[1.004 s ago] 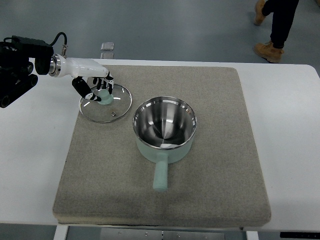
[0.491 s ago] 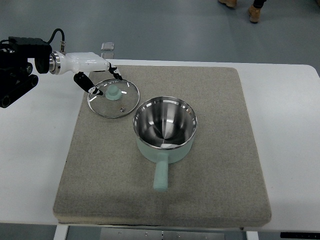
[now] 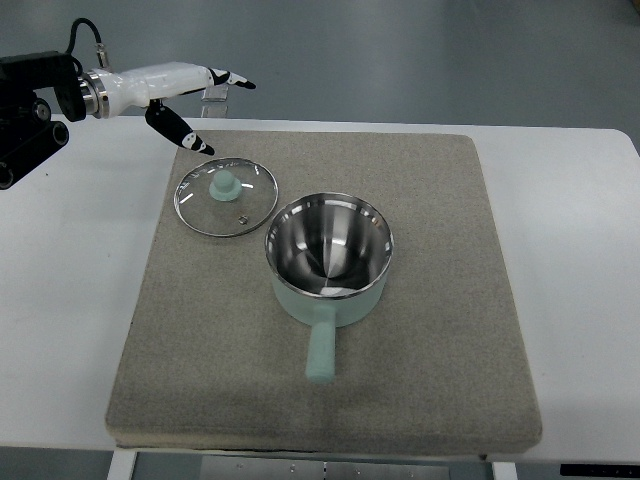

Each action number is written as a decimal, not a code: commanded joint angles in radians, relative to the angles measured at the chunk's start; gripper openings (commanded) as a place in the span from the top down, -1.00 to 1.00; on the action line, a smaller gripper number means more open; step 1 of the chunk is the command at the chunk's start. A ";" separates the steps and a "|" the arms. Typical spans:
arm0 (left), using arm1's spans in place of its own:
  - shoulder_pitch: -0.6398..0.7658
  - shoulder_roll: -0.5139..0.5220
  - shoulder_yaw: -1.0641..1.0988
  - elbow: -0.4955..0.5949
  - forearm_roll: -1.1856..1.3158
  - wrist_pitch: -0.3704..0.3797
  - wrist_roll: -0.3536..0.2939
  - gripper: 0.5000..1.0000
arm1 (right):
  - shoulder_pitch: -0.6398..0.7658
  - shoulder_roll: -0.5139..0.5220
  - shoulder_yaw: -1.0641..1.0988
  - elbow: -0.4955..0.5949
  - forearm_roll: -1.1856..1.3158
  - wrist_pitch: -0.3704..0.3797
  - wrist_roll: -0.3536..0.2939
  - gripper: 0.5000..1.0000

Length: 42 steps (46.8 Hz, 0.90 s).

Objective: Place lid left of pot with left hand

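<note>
Lid flat on mat, near pot at its upper left; left hand above, fingers spread, empty.

Glossy white left hand with slim fingers ending in black tips. Ringed silver metal collar at the wrist, joined to a blocky matte-black forearm. Thin black cable looping up over the wrist joint.
</note>
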<state>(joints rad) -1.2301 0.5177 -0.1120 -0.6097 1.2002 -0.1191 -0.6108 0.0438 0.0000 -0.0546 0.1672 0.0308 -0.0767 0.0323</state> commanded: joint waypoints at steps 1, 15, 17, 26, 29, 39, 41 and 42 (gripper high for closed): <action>-0.008 0.016 -0.011 0.033 -0.201 0.001 0.000 -0.87 | -0.001 0.000 -0.001 0.000 0.000 0.000 0.000 -0.69; 0.032 -0.011 -0.032 0.194 -0.671 -0.002 0.000 -0.97 | 0.001 0.000 -0.001 0.000 0.001 0.000 0.000 -0.69; 0.044 -0.034 -0.031 0.218 -0.717 -0.004 0.000 -0.97 | 0.001 0.000 -0.001 0.000 0.000 0.000 0.000 -0.69; 0.069 -0.094 -0.032 0.277 -0.864 -0.010 0.000 -0.97 | -0.001 0.000 -0.001 0.000 0.001 0.000 0.000 -0.69; 0.075 -0.108 -0.034 0.280 -0.896 -0.007 0.031 -0.97 | 0.001 0.000 -0.001 0.000 0.001 0.000 0.000 -0.69; 0.086 -0.174 -0.034 0.352 -1.036 -0.001 0.163 -0.97 | 0.001 0.000 -0.001 0.000 0.000 0.000 0.000 -0.69; 0.087 -0.189 -0.035 0.369 -1.071 -0.001 0.210 -0.97 | -0.001 0.000 -0.001 0.000 0.000 0.000 0.000 -0.69; 0.087 -0.199 -0.035 0.376 -1.090 -0.001 0.236 -0.97 | 0.001 0.000 0.001 0.000 0.001 0.000 0.000 -0.69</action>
<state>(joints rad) -1.1444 0.3419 -0.1460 -0.2567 0.1599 -0.1198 -0.4412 0.0441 0.0000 -0.0550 0.1672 0.0315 -0.0767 0.0321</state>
